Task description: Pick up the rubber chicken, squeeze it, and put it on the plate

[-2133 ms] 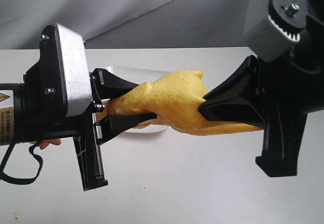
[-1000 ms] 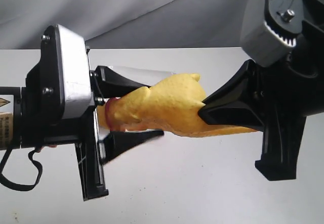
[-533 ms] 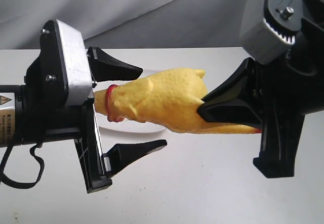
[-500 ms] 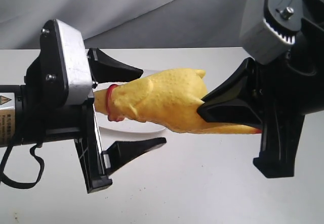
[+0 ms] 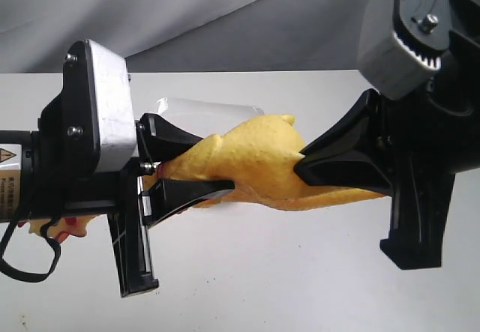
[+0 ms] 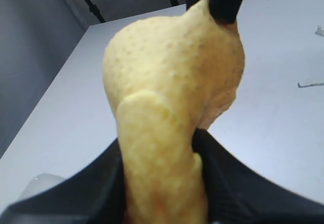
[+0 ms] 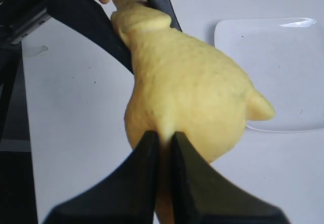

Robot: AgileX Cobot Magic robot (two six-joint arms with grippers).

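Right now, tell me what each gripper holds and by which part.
Both hold the rubber chicken: left gripper clamps the base of its neck, right gripper pinches its leg end.

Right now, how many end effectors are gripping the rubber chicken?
2. The left end effector is shut on the rubber chicken near its neck; the right end effector grips its other end.

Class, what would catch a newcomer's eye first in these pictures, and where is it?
The yellow rubber chicken hangs in mid-air, held between two black grippers. The left gripper pinches its neck and the right gripper clamps its other end. Nearby, a glossy white plate sits on the white table.
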